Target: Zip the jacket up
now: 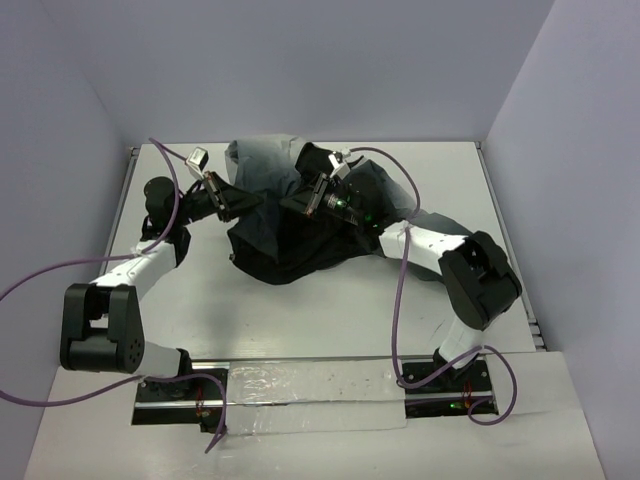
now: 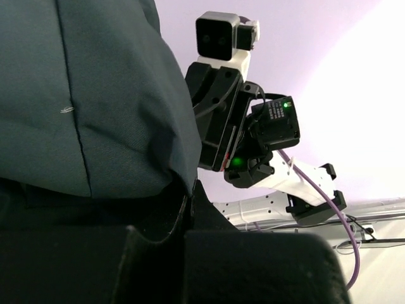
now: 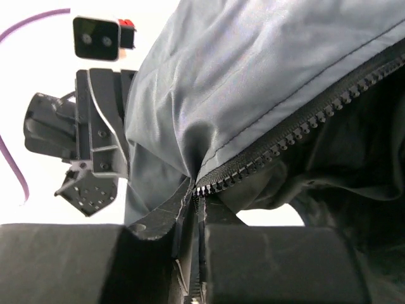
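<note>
- We are seeing the jacket (image 1: pixel 290 245) bunched in a heap on the far half of the bench (image 1: pixel 300 325), with its far edge lying near the back wall (image 1: pixel 300 70).
- Bare bench is showing in front of the heap toward the arm bases, and in narrower strips to its left and right. The side walls (image 1: pixel 50 180) are hemming in the bench on both sides.
- The left arm (image 1: pixel 130 275) is running up the left side, then bending inward so its wrist is pointing at the jacket's left edge.
- The left claw (image 1: pixel 245 205) is clamping tight on a fold of the grey shell. In its wrist view we are seeing cloth squeezed between the dark fingers (image 2: pixel 253 266).
- The right arm (image 1: pixel 440 245) is coming in high from the right, with its wrist lying over the dark part of the heap.
- The right claw (image 1: pixel 295 203) is closing to a narrow slit and pinching the jacket's front edge at the zipper (image 3: pixel 304 123), whose teeth are running up and to the right from its fingers (image 3: pixel 272 259).
- The two claws are facing each other, close together, with a ridge of grey cloth between them.
</note>
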{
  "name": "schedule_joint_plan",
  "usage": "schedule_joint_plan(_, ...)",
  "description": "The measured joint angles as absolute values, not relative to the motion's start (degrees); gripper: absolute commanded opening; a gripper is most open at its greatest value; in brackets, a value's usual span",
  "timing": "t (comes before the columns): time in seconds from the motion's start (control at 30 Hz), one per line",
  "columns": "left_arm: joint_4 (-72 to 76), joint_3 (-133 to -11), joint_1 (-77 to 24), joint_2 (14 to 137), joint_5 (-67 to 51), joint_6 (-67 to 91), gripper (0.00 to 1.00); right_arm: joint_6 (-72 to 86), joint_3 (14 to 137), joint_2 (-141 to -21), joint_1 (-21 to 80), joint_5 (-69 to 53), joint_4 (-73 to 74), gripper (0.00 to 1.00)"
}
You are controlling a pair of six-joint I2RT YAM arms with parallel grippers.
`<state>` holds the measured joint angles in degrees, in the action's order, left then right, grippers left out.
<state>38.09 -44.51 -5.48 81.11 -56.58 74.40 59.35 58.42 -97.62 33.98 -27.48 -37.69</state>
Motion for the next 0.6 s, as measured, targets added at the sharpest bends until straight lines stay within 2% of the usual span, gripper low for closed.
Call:
schedule_joint_plan(0.03, 36.2, -44.7, -5.5, 80.8, -56.5, 72.9, 0.54, 59.0, 58.3, -97.5, 34.0, -27.4, -37.6, 0.00)
schedule_joint_plan(0.07, 33.0, -45.4, -5.5, 80.5, -56.1, 71.0, 0.61, 58.3, 58.1, -97.1, 34.0, -26.9, -37.0, 0.00)
schedule_joint_plan(0.1, 28.2, -46.6, -5.5, 80.2, -55.1, 67.4, 0.85, 57.2, 57.8, -96.4, 34.0, -26.2, -35.2, 0.00)
schedule_joint_plan(0.13, 23.2, -48.2, -5.5, 80.0, -53.9, 63.8, 0.97, 56.0, 57.8, -95.4, 33.9, -25.4, -32.4, 0.00)
schedule_joint_plan(0.2, 12.4, -51.7, -5.5, 79.3, -49.2, 56.0, 0.99, 53.0, 57.8, -93.1, 33.9, -23.3, -26.9, 0.00)
schedule_joint_plan(0.33, -4.0, -55.5, -5.5, 75.7, -37.7, 43.8, 0.98, 46.8, 59.6, -88.9, 33.7, -19.6, -15.0, 0.00)
schedule_joint_plan(0.43, -11.7, -55.9, -6.0, 71.4, -30.7, 37.1, 0.90, 42.5, 64.0, -88.2, 33.6, -17.3, -6.9, 0.00)
schedule_joint_plan(0.6, -19.3, -56.2, -11.4, 67.4, -24.5, 29.3, 0.96, 37.9, 68.7, -87.4, 33.2, -15.8, 3.0, 0.00)
